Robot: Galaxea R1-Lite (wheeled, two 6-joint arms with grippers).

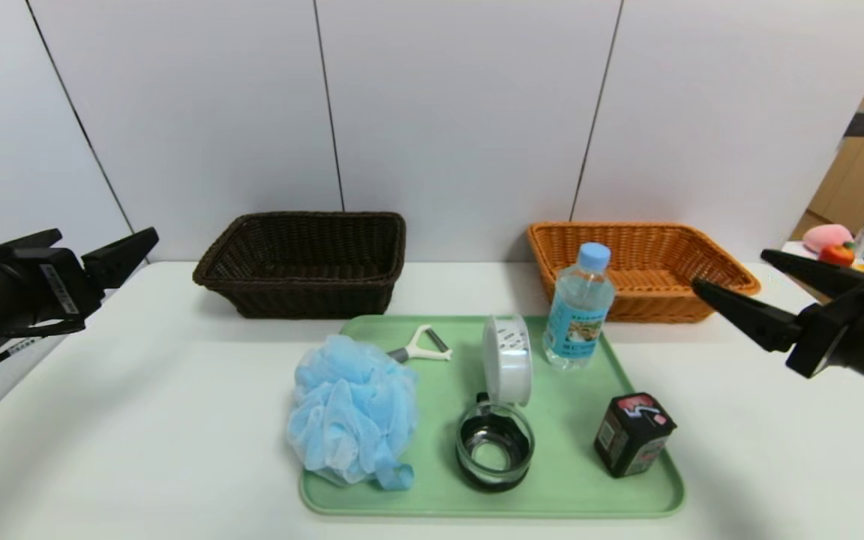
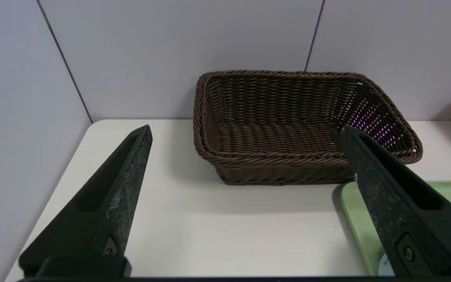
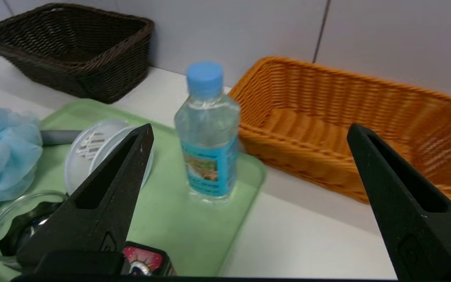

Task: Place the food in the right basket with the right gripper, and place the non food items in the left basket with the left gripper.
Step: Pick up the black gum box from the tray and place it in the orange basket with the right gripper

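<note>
Sorting not yet begun: your right gripper [image 1: 732,271] and left gripper [image 1: 94,247] hover wide open, empty, flanking the tray [image 1: 649,502]; you likely reach the water bottle [image 1: 577,309] first.

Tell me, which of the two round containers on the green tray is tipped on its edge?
The white plastic container stands on edge, leaning by the glass cup, which sits upright, mouth up.

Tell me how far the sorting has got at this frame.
Done: nothing; the dark brown basket and orange basket are empty. In hand: nothing; left gripper and right gripper hover open at the sides. Left: water bottle, black box, blue pouf, peeler, white container and glass cup, all on the green tray.
</note>
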